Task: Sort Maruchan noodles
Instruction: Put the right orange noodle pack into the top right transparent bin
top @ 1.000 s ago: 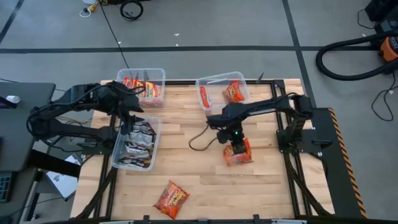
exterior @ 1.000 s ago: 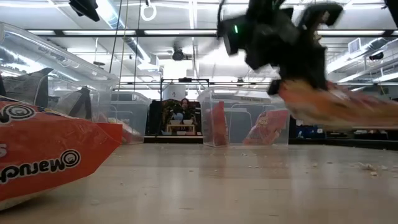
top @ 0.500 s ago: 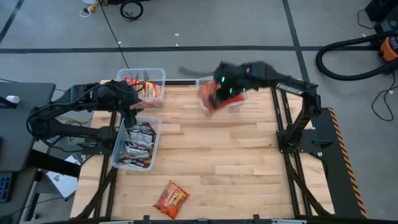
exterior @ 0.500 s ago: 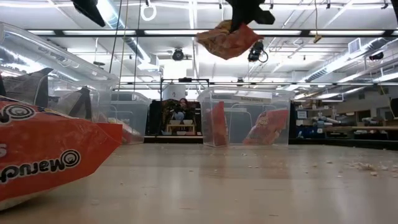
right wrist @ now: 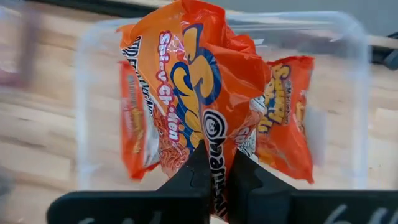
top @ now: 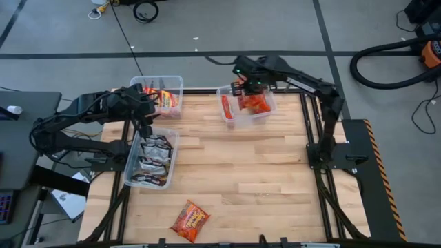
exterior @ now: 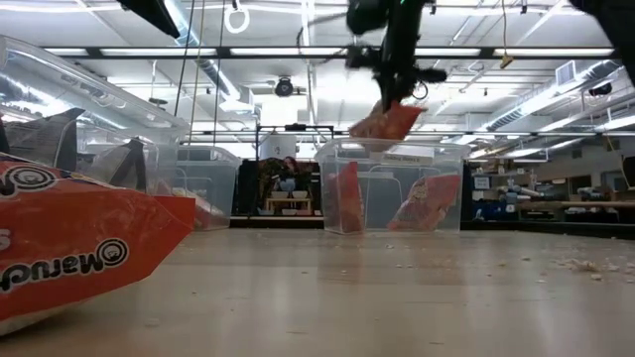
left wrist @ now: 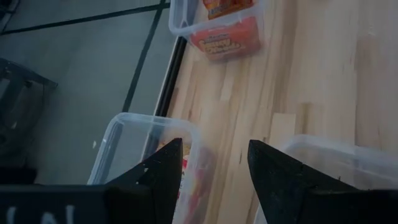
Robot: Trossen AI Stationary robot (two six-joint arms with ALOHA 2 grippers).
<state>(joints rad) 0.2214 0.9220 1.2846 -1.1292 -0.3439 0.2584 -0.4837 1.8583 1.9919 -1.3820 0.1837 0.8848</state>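
Right end effector (right wrist: 214, 168) clenched on orange packet (right wrist: 199, 93), hanging above far-right bin (top: 227, 91) with two orange packets inside. Left end effector (left wrist: 214, 163) released, empty, between left bins (top: 131, 160). Silver-black packets (top: 153, 155) binned; lone packet (top: 190, 220) on desk (top: 275, 172) unsorted.

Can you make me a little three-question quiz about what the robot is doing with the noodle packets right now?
1. True or false: the right end effector is shut on an orange packet.
2. What is right below that packet? A) a clear bin B) the floor C) a black bag
3. Fill in: one orange packet still lies loose on the ____, near its front edge.

Key: 1 true; 2 A; 3 table.
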